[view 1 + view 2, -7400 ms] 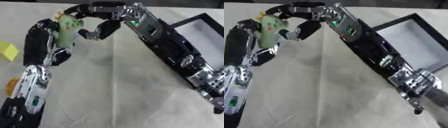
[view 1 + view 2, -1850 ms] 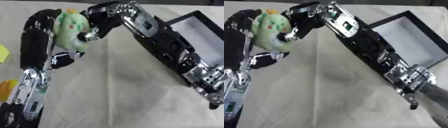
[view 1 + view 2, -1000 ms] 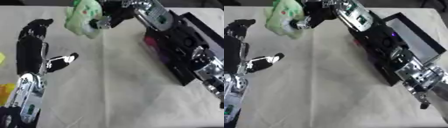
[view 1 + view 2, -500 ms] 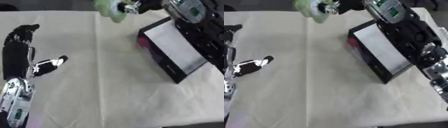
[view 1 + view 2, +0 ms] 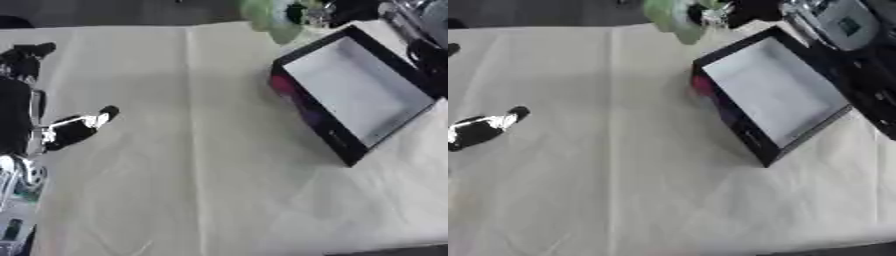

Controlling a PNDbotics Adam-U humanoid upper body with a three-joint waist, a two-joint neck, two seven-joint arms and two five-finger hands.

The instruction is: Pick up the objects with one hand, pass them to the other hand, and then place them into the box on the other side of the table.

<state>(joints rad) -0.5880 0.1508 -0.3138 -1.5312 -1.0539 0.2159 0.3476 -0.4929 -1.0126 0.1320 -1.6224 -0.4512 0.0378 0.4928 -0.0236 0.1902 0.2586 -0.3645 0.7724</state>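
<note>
A pale green soft toy [image 5: 267, 17] hangs at the top edge, above the far left corner of the box. My right hand [image 5: 337, 10] is shut on it, and the right arm [image 5: 842, 30] comes in from the upper right over the box's far side. The black box [image 5: 359, 85] with a bare white floor lies askew at the right, and nothing is visible in it. At the left edge my left hand [image 5: 22, 107] is open and holds nothing, fingers up and thumb [image 5: 83, 124] pointing right.
A cream cloth [image 5: 201, 165] with a lengthwise crease covers the table. The box's near left wall carries a pink-red patch [image 5: 284, 87]. The table's dark far edge [image 5: 105, 12] runs along the top.
The right hand took the green toy from the left hand and carried it right, up to the box's far corner. The left hand stayed roughly in place. The view also shifted.
</note>
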